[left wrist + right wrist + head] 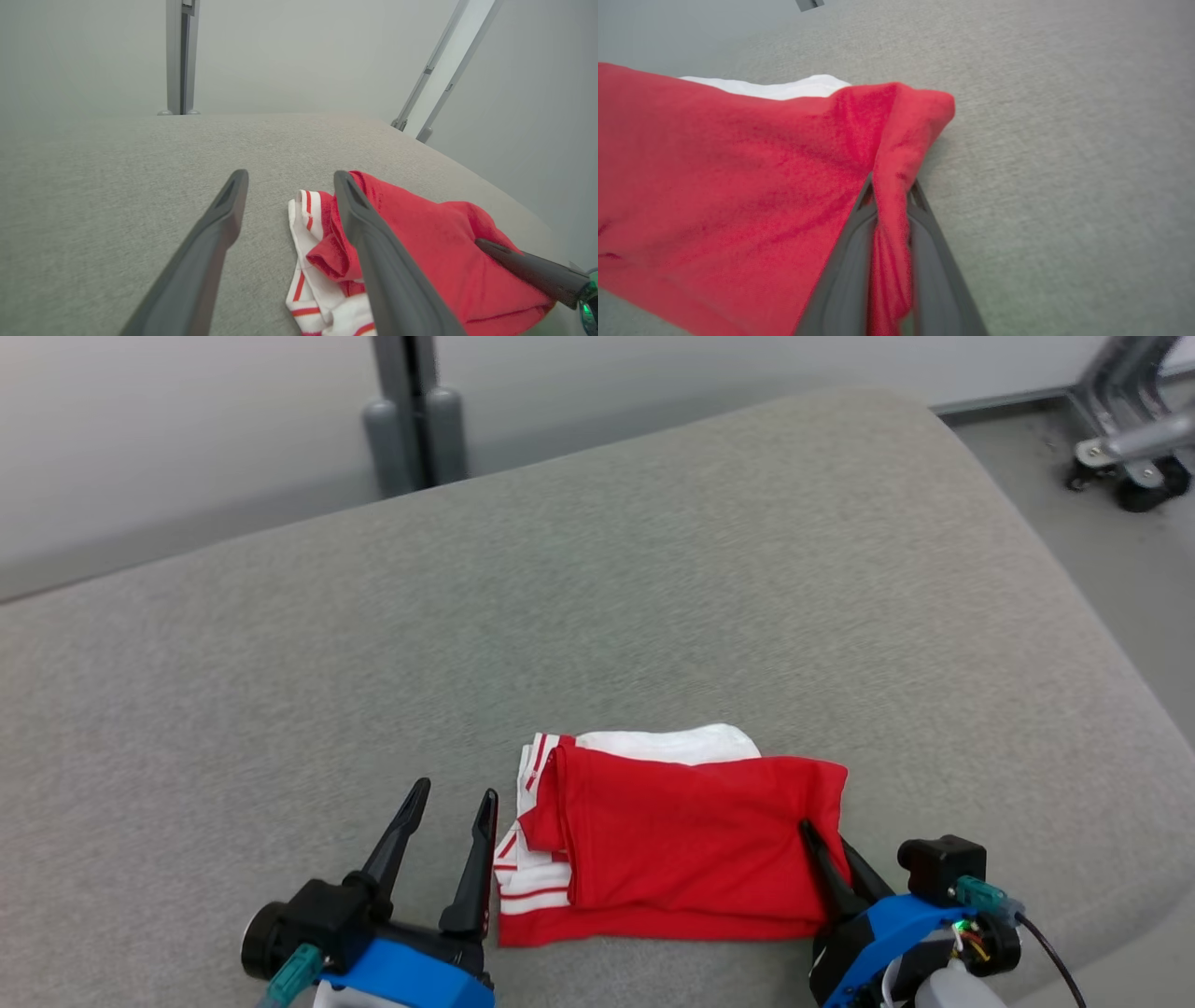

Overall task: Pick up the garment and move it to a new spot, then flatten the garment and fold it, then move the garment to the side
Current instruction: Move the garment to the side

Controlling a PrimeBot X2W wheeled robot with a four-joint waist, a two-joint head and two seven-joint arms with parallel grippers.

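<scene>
A red garment (681, 840) with white panels and red stripes lies folded into a compact rectangle near the front of the grey cushion (597, 616). My right gripper (822, 845) is shut on the garment's right red edge; in the right wrist view the red fabric (889, 200) is pinched between the two fingers (845, 261). My left gripper (453, 798) stands open just left of the garment's striped white end (527, 868), with nothing between its fingers. In the left wrist view the garment (420, 242) lies right of the open left gripper (287, 179).
The grey cushion's far edge curves down toward a pale wall with a grey post (411, 411) behind it. A wheeled metal stand (1130, 448) sits on the floor at the far right. Bare cushion stretches to the left and beyond the garment.
</scene>
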